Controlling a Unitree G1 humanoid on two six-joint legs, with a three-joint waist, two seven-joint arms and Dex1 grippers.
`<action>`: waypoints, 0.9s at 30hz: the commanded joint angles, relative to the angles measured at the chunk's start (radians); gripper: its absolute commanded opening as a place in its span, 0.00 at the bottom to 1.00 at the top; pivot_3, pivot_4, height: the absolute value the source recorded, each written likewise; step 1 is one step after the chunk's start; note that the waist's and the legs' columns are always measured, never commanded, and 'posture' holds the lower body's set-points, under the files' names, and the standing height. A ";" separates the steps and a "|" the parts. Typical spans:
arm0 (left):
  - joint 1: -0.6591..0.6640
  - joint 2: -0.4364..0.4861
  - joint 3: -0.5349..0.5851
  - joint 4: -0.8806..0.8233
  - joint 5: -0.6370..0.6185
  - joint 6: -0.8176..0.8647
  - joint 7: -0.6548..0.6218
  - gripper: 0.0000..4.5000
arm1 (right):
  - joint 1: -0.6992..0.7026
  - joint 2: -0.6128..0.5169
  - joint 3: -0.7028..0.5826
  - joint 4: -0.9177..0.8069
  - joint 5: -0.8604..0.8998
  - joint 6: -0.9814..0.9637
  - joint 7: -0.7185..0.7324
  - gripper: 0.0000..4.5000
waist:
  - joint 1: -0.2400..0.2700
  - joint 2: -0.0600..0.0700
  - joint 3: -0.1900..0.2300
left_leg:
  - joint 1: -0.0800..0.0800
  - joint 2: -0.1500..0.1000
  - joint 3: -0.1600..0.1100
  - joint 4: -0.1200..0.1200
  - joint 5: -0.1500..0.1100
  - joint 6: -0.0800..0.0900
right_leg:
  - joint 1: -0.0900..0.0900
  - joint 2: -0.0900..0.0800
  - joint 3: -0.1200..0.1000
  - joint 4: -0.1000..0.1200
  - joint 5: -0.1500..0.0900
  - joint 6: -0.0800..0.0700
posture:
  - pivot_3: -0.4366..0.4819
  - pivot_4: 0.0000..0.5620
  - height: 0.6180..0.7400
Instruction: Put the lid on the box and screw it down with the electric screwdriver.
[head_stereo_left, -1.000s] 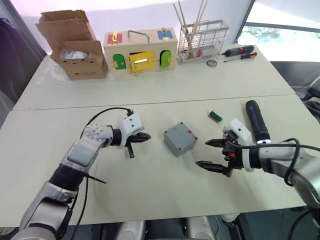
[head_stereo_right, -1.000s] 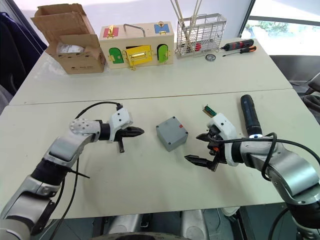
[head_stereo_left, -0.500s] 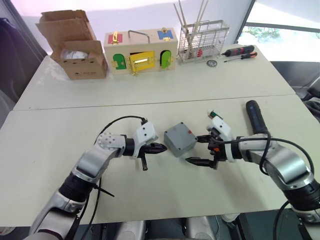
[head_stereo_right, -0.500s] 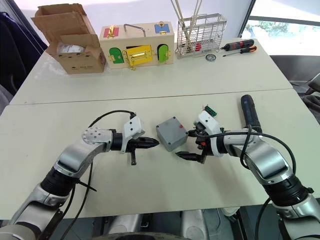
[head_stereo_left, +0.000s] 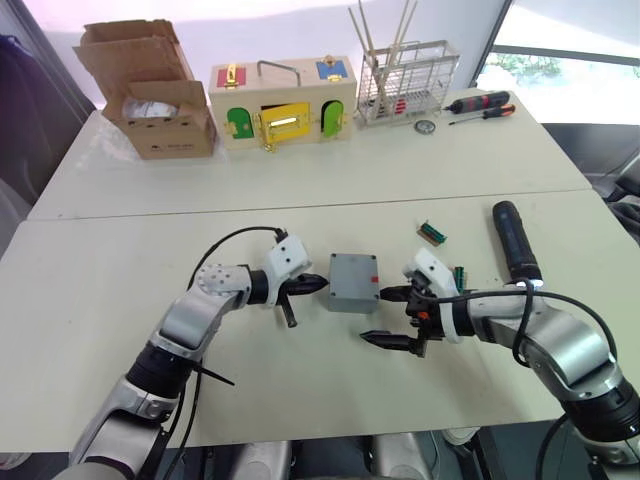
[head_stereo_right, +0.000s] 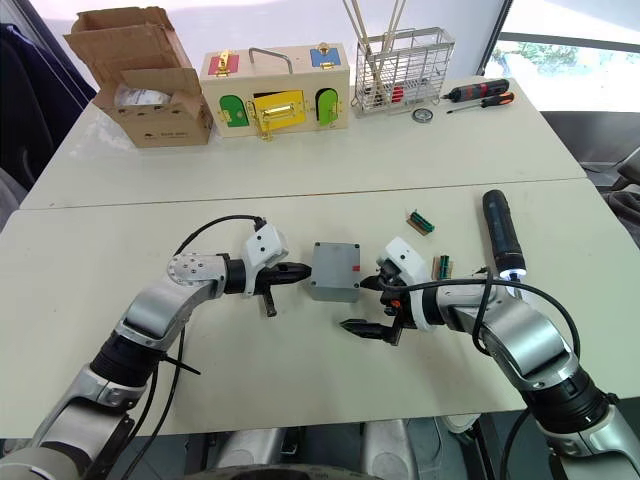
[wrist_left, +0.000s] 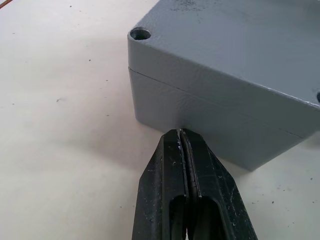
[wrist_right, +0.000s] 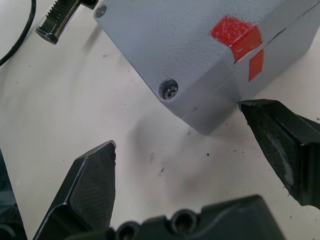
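The grey box (head_stereo_left: 353, 281) stands mid-table with the lid (wrist_left: 225, 45) lying on it; a seam runs around it and red marks (wrist_right: 235, 35) cross the side facing my right arm. My left gripper (head_stereo_left: 318, 284) is shut, its tip (wrist_left: 179, 133) against the box's left wall. My right gripper (head_stereo_left: 378, 315) is open at the box's front right corner (wrist_right: 177, 127); one fingertip is close to the right wall, the other hangs free in front. The black electric screwdriver (head_stereo_left: 514, 242) lies on the table to the right, beyond my right arm.
A small green connector (head_stereo_left: 432, 233) and another small part (head_stereo_left: 459, 277) lie between the box and the electric screwdriver. Along the far table stand a cardboard box (head_stereo_left: 150, 95), a wooden box with coloured doors (head_stereo_left: 282, 100), a wire rack (head_stereo_left: 405, 80) and hand screwdrivers (head_stereo_left: 480, 103).
Both grippers have closed in on the box from either side. The box has turned from a diagonal pose to square with the table edge. My right gripper has shifted left and nearer.
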 joint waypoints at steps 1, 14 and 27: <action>0.004 0.025 -0.004 -0.052 -0.011 -0.007 -0.040 0.00 | -0.001 -0.033 -0.037 -0.031 -0.008 -0.021 0.005 1.00 | 0.000 0.000 0.000 | 0.000 0.000 0.000 0.000 0.000 0.000 | 0.000 0.000 0.000 0.000 0.000 0.000 | 0.48 0.27 1.00; -0.030 0.172 0.195 -0.059 -0.111 0.051 -0.086 0.00 | -0.096 0.029 -0.448 0.206 0.099 -0.072 -0.104 1.00 | -0.004 -0.004 -0.001 | 0.000 0.001 0.000 0.000 -0.003 0.006 | 0.000 0.000 0.000 0.000 0.000 0.000 | 0.48 0.27 1.00; -0.123 0.169 0.192 -0.261 -0.188 0.168 -0.056 0.00 | -0.315 0.166 -0.252 0.817 -0.187 -0.519 -0.090 0.69 | -0.027 -0.003 -0.001 | 0.000 0.000 0.004 -0.001 0.000 0.000 | -0.002 0.000 0.001 0.000 0.001 0.001 | 0.48 0.27 1.00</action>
